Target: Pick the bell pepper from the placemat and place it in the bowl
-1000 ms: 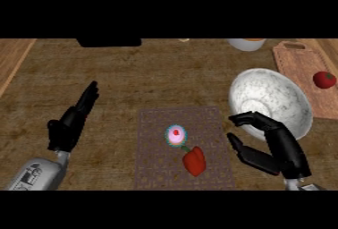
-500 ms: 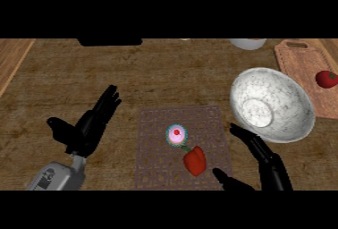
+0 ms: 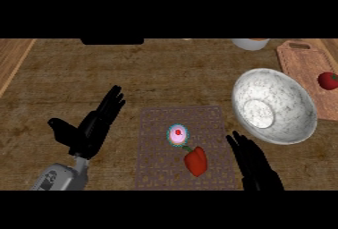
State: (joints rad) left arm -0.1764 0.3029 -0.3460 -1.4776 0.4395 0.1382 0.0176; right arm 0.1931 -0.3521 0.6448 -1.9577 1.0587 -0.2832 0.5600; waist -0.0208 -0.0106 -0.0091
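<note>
Cupcake (image 3: 177, 135) is sitting just far of the bell pepper (image 3: 196, 162) on the placemat (image 3: 158, 152). Bowl (image 3: 290, 103) is lying right on the wooden counter (image 3: 165, 76). Left hand (image 3: 92, 127) and right hand (image 3: 254, 165) are hovering straight-fingered, holding nothing.

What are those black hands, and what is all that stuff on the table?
Those hands belong to a robot. The picture is taken from the robot's head, looking down at a wooden counter, so you only see its arms coming in from below. The left hand is open with its fingers straight, holding nothing. The right hand is open too, just right of a red bell pepper. The pepper lies on a patterned placemat, next to a small cupcake. To the right stands a big white bowl, where the pepper should go. Behind it a cutting board carries a tomato. Nothing is held yet.
</note>
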